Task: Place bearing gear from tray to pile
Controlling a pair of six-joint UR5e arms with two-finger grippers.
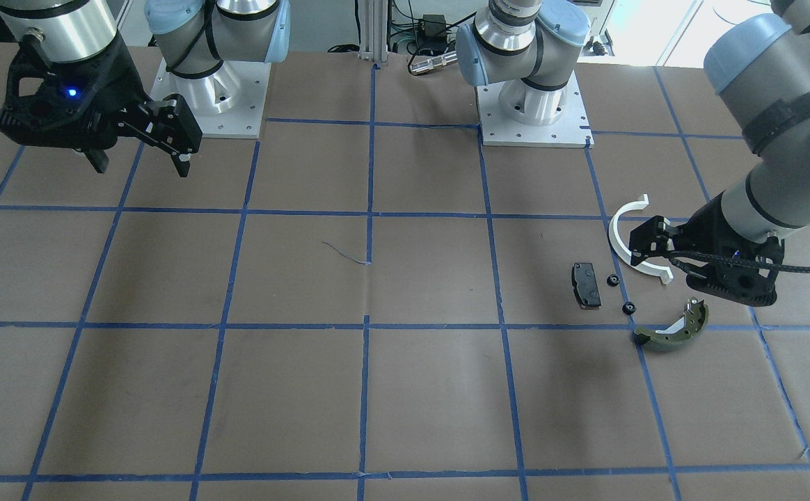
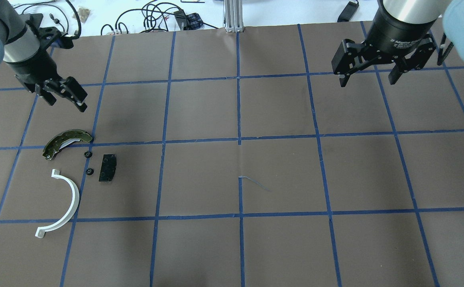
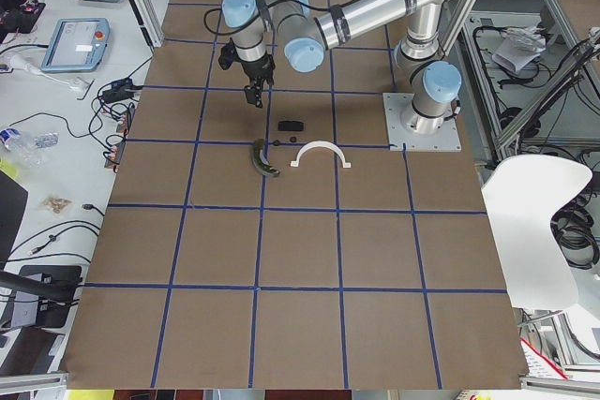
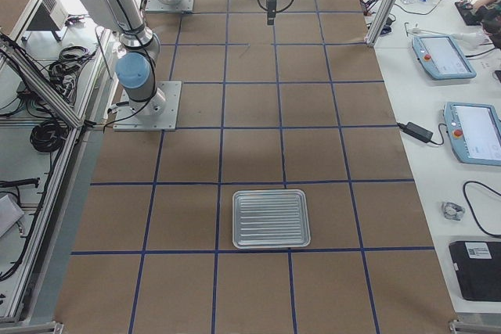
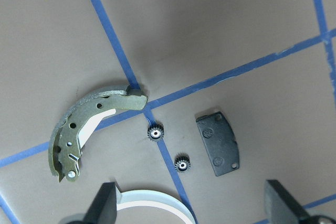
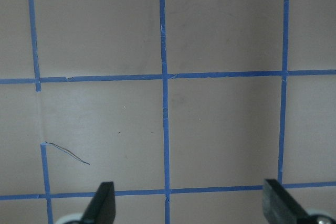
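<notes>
White arc (image 5: 152, 199) seemingly continues below the frame.

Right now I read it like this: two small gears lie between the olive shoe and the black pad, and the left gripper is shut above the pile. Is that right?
Not quite. The left gripper is open, not shut: the left wrist view shows its fingers wide apart with nothing between them. The rest holds: the two gears lie between the olive shoe and the black pad.

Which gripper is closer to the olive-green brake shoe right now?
Left. The left gripper hovers just past the olive-green shoe on its far side, jaws open. The right gripper hangs far away on the robot's right side.
</notes>
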